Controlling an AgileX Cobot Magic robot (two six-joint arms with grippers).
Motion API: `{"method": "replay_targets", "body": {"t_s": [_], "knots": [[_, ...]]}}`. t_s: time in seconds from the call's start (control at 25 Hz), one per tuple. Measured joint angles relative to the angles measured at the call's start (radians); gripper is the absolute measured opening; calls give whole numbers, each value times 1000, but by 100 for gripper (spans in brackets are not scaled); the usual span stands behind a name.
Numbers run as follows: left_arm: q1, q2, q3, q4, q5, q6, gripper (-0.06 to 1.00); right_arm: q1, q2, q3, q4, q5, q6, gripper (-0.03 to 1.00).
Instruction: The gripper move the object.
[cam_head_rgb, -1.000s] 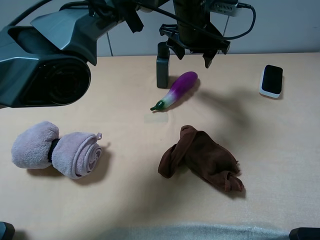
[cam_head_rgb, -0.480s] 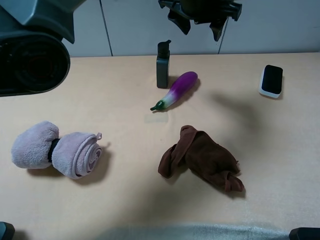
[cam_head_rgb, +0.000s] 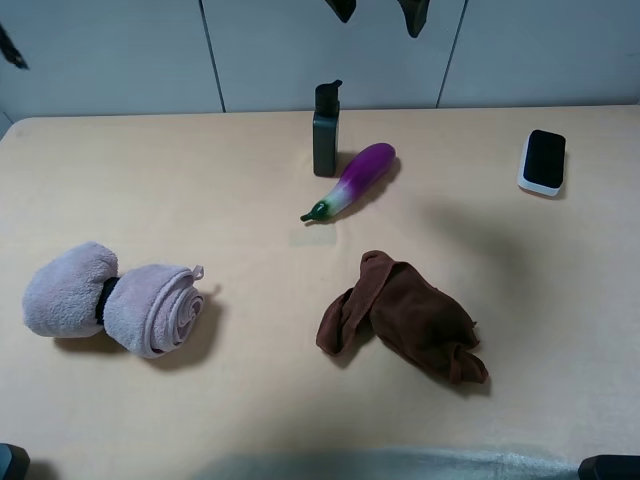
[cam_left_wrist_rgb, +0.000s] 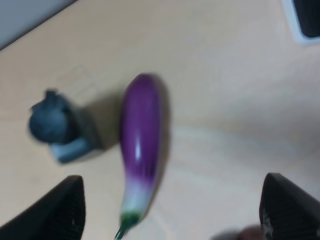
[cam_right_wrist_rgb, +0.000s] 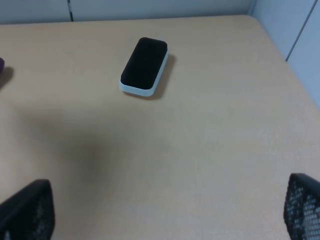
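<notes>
A purple eggplant (cam_head_rgb: 355, 178) with a green stem lies on the tan table (cam_head_rgb: 200, 190), next to a dark pump bottle (cam_head_rgb: 326, 132). It also shows in the left wrist view (cam_left_wrist_rgb: 140, 150), blurred, with the bottle (cam_left_wrist_rgb: 62, 131) beside it. My left gripper (cam_head_rgb: 377, 10) is open and empty, high above the eggplant. Only its two fingertips (cam_head_rgb: 413, 15) show at the top edge of the exterior view. In its own view the left gripper (cam_left_wrist_rgb: 170, 212) is spread wide. My right gripper (cam_right_wrist_rgb: 165, 210) is open and empty, and is out of the exterior view.
A rolled pink towel (cam_head_rgb: 110, 298) lies at the left. A crumpled brown cloth (cam_head_rgb: 405, 318) lies in the middle front. A white device with a black top (cam_head_rgb: 543, 160) sits at the right, and shows in the right wrist view (cam_right_wrist_rgb: 145, 66) near the table's edge (cam_right_wrist_rgb: 280, 55).
The left arm has risen and almost left the top of the exterior view. The large camera housing at the left has gone from view. The objects have not moved.
</notes>
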Motion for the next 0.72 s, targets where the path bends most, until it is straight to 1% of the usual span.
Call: {"method": "replay_targets", "body": {"t_s": [0.2, 0.72], "knots": [[0, -153, 179, 23, 0, 4, 71, 0, 0, 0, 0, 0, 0, 69], [0, -547, 571, 24, 0, 44, 72, 0, 0, 0, 0, 0, 0, 69]]}}
